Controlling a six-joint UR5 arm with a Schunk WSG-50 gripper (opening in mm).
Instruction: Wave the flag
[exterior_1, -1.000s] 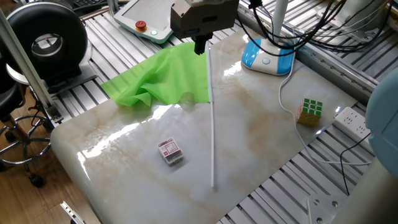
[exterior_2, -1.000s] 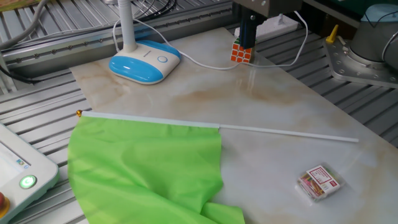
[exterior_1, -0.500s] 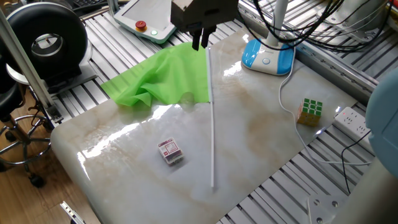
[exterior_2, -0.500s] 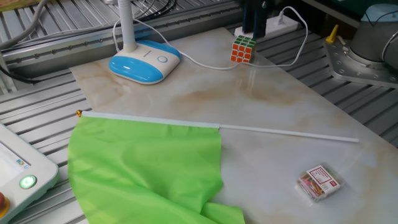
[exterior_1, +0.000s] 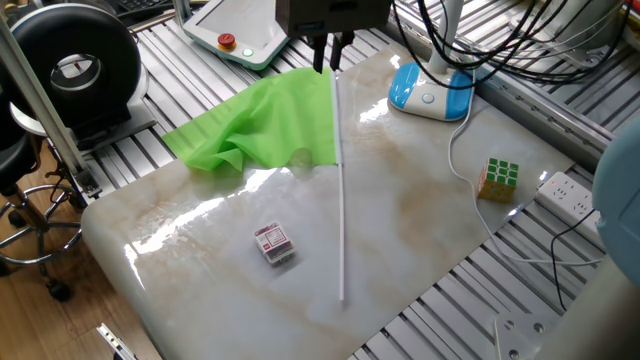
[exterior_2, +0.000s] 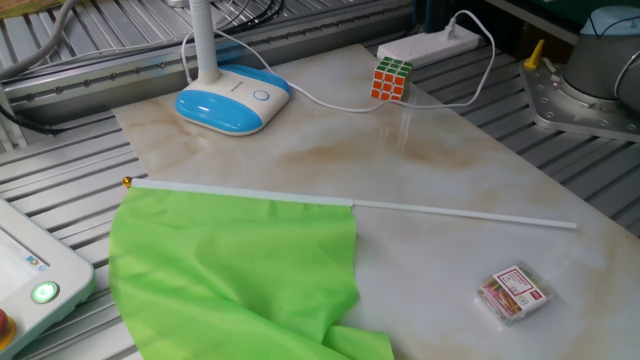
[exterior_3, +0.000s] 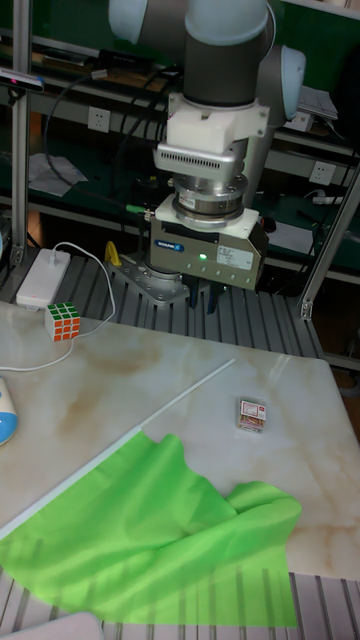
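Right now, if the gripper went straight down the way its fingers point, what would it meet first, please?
Probably bare marble table. The gripper hangs empty, fingers pointing down, near the bare end of the flag's white stick. The views disagree, so it may touch the stick instead.

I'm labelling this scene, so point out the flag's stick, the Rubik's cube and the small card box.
flag's stick (exterior_2: 460, 211), the other fixed view, bare shaft.
Rubik's cube (exterior_2: 392, 79), the other fixed view, front face.
small card box (exterior_1: 274, 243), one fixed view, top face.

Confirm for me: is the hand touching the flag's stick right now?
Apart. In the tall fixed view the hand hangs well above the table, with bare rails visible under its fingertips, while the flag and its stick lie flat on the marble.
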